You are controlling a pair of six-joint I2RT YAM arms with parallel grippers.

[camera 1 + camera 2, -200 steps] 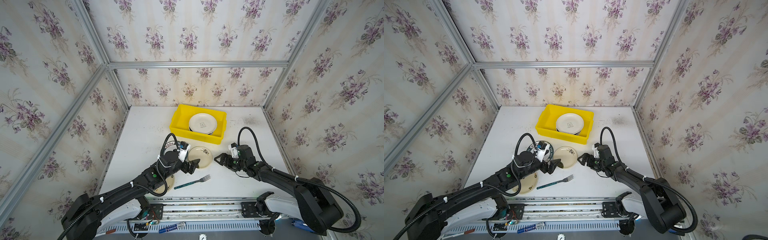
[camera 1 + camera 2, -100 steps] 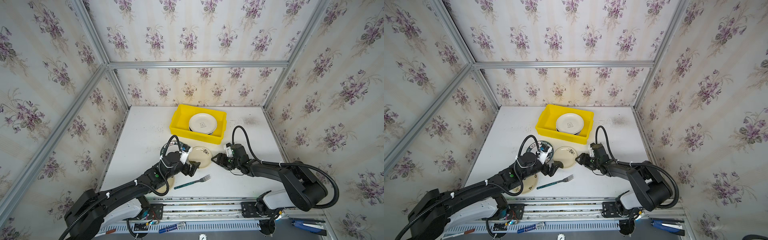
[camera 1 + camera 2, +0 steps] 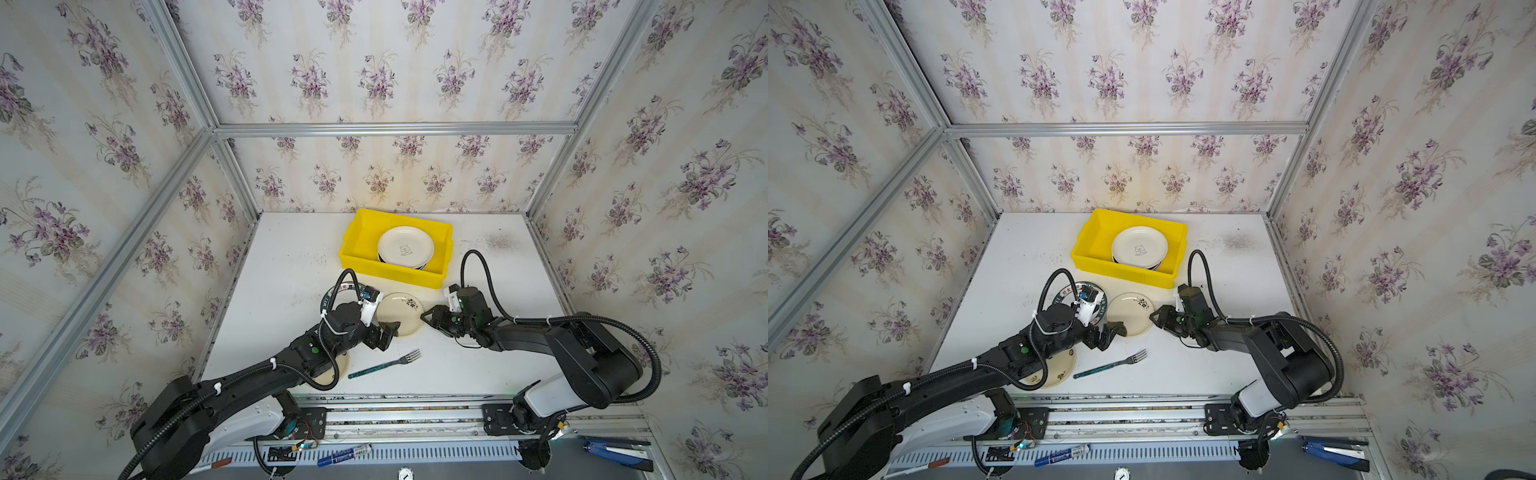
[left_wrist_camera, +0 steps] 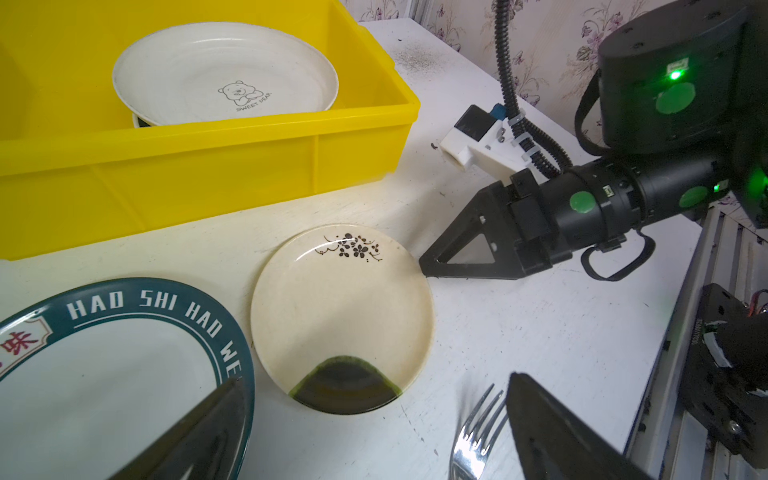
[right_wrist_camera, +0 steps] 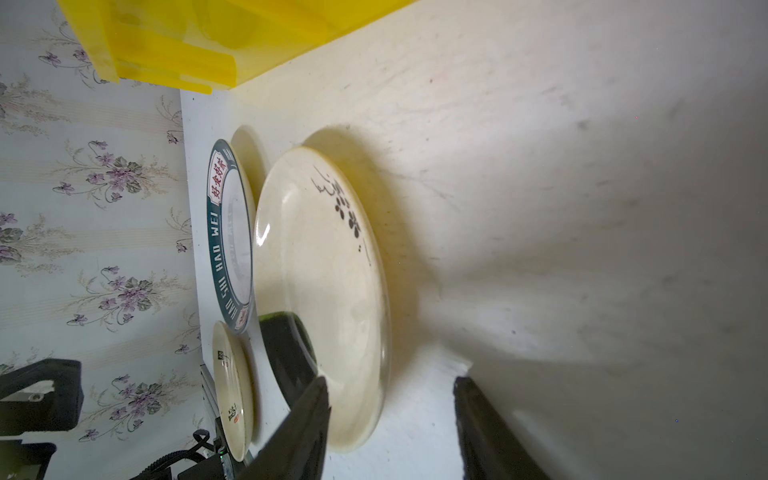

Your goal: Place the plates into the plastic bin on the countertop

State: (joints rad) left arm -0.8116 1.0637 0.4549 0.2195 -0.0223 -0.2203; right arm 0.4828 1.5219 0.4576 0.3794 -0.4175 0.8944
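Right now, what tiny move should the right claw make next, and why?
Probably close on the rim of the cream blossom plate. In the right wrist view that rim sits between the two fingers of the right claw, which stand apart, and the plate lies flat on the countertop, outside the yellow bin. A pinch likely has to come before any lift.

The right gripper (image 3: 428, 316) has slid in from the right toward the middle of the tabletop (image 3: 291, 257), up to the rim of the round cream plate with a dark flower sprig (image 3: 401, 316). Its jaws have narrowed from wide apart to about half and now straddle that rim. Behind it the black right arm (image 3: 523, 332) has folded, its elbow lifted away from the front right corner.
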